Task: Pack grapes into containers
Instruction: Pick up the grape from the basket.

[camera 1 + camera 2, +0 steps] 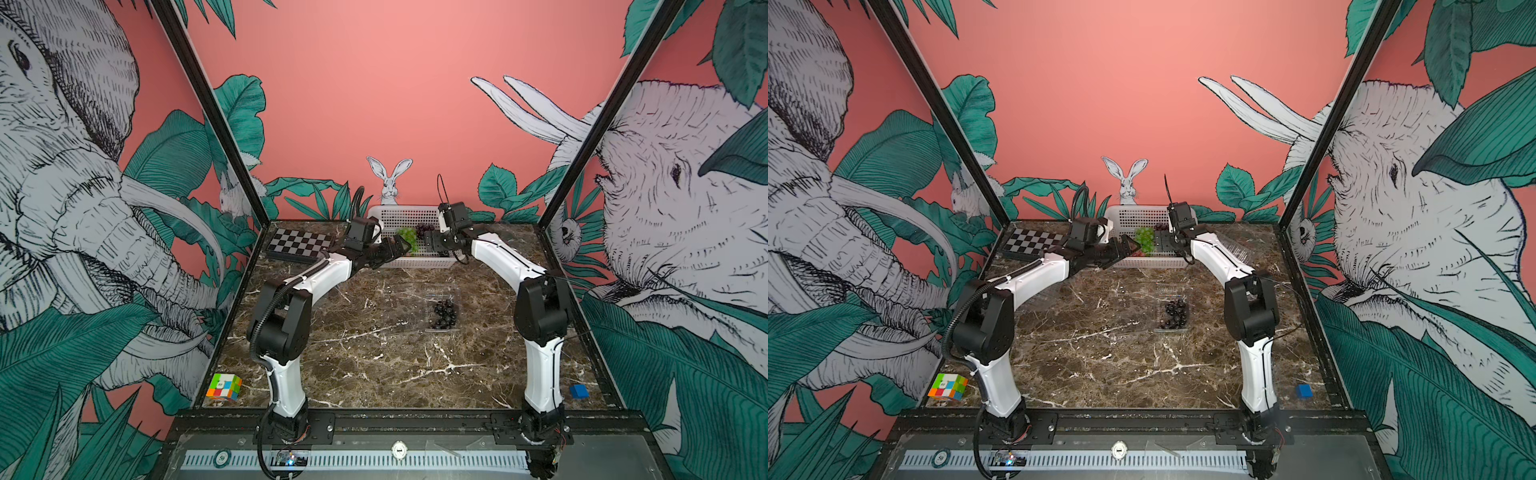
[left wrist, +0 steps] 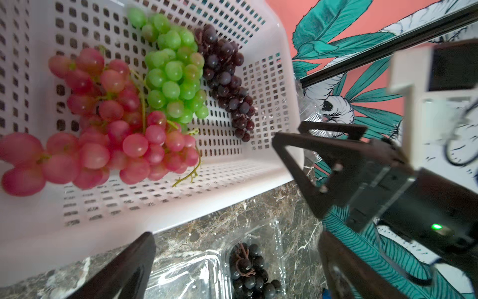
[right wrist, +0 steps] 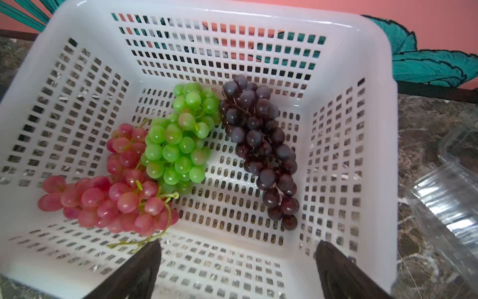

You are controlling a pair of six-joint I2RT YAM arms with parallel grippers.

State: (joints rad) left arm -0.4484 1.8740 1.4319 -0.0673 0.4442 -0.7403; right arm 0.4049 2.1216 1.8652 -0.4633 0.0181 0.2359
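jaws wide and empty, left gripper [image 2: 235,234] and right gripper [image 3: 236,243] crowd the white basket [image 3: 232,13]; both reaching inside could clash, or lift the tangled red and green grapes [image 3: 178,145] together.

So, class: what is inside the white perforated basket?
The white basket holds red grapes, green grapes and dark purple grapes, lying on its floor. The floor beneath the bunches is bare.

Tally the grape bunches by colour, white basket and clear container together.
Red bunches: 2, overlapping, so uncertain
Green bunch: 1
Dark purple bunches: 2, 1 in the white basket, 1 in the clear container
Total: 5
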